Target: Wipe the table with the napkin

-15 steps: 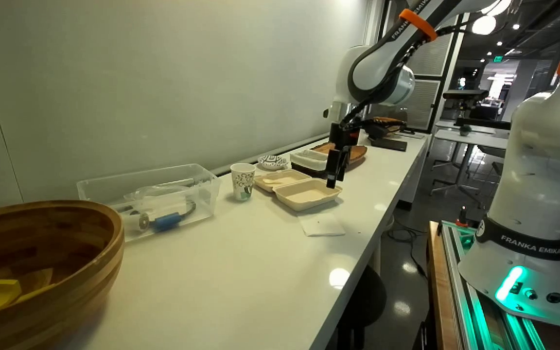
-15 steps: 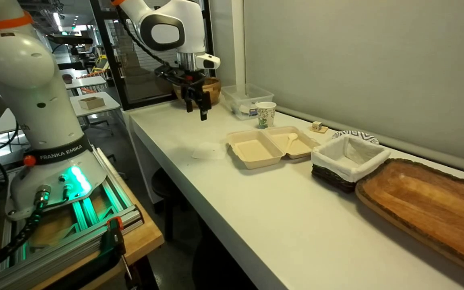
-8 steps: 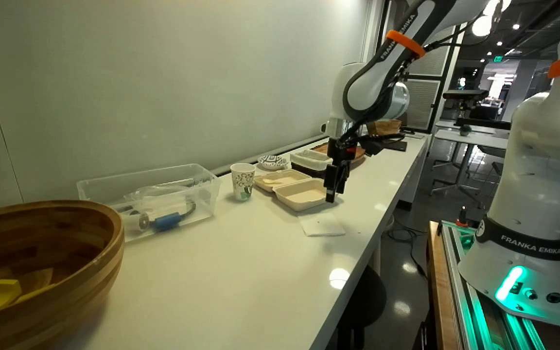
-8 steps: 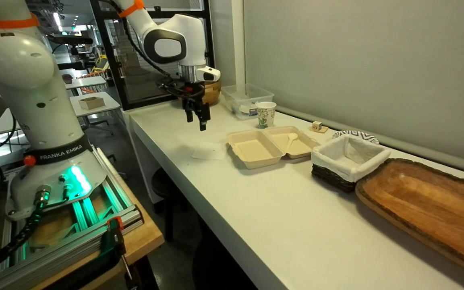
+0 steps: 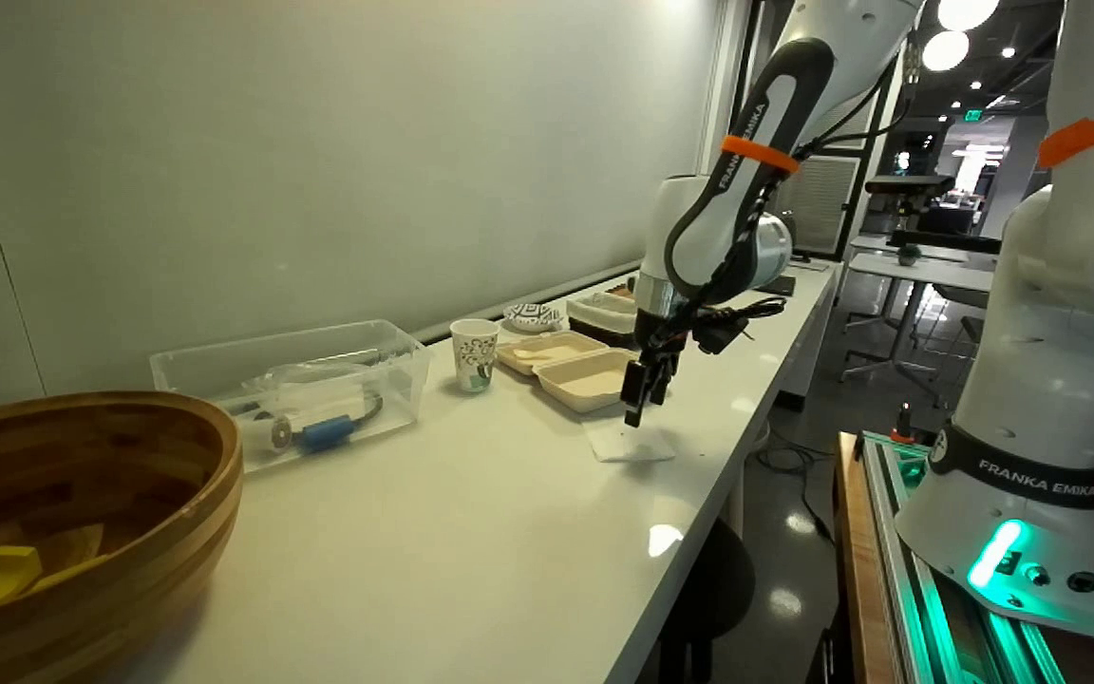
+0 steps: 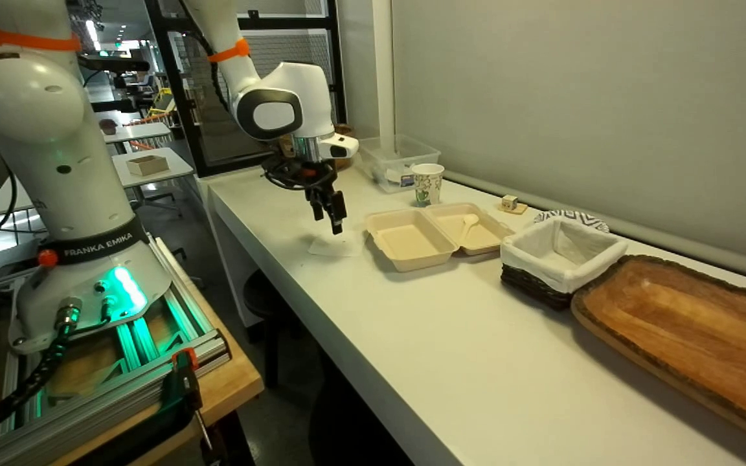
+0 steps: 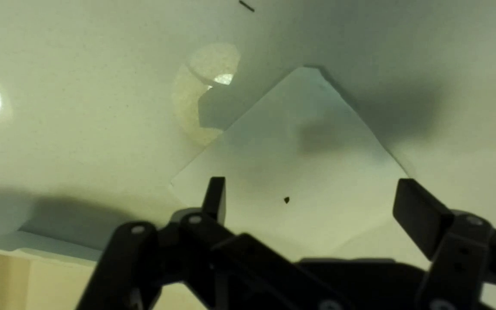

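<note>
1. Beneath the claw (image 7: 309, 196) lies the white paper napkin (image 7: 289, 165), spread flat on the glossy white counter (image 6: 412, 349); the black fingers (image 7: 422, 215) hang over it and, as far as I can judge, don't touch it.

2. At the claw itself nothing is held. Its fingers stand wide apart, nearly spanning the sheet as the wrist view has it.

3. Just beside the claw sits the open fiber clamshell box (image 6: 410, 236); farther from the claw stands the patterned paper cup (image 6: 428, 184).

4. From where I'm standing, the step in hand looks like picking the napkin up, with the wiping yet to come. I'd go straight down, since any drift toward the box could knock its rim.

5. Under those fingers the paper seems to offer almost no thickness to pinch. Best, I think, to settle the tips lightly onto the sheet, then draw them together slowly so the middle puckers into a ridge. Close too high and they'd skim over it; press too hard and the paper might tear.

6. Between the fingers, a dark speck (image 7: 286, 199) shows on the napkin; crumb or stain, I can't tell. If it's loose, a smooth lift would help keep it from rolling off.

7. Past the napkin from the claw, a small dark sliver (image 7: 246, 6) lies on the counter and may be what wants wiping. I'd carry the paper low, so that it meets the counter rather than bare fingers, and sweep away from the box.
</note>
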`<state>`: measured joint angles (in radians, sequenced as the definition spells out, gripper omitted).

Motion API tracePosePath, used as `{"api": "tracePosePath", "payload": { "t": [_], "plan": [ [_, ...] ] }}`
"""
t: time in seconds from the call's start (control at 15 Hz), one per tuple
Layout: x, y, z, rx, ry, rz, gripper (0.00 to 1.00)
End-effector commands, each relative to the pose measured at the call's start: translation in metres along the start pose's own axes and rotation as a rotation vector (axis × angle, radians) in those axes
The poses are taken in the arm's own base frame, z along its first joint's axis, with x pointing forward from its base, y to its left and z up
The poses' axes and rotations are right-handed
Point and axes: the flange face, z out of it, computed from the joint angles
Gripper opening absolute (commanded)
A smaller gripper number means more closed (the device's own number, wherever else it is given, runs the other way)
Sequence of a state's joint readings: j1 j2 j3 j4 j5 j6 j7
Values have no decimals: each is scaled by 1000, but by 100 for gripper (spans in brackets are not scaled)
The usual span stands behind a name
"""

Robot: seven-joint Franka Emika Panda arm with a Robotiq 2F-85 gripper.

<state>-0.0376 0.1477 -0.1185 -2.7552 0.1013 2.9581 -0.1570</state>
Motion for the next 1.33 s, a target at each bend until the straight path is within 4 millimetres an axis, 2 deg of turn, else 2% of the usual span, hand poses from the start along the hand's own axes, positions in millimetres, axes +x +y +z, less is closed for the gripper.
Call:
{"api": "tracePosePath", "payload": {
  "t": [0.0,0.33,0.47,0.73,0.8,0.87,1.2,1.27],
  "plan": [
    [-6,3,23,-14,11,21,100],
    [-8,5,40,-23,45,9,78],
    [-8,6,46,-32,53,-3,80],
    [-9,7,57,-46,50,-37,68],
    [-9,6,58,-48,48,-44,60],
    [-9,6,57,-49,48,-52,44],
    [-11,-8,57,-44,28,-95,4],
    [-10,-14,57,-44,28,-110,1]
  ]
}}
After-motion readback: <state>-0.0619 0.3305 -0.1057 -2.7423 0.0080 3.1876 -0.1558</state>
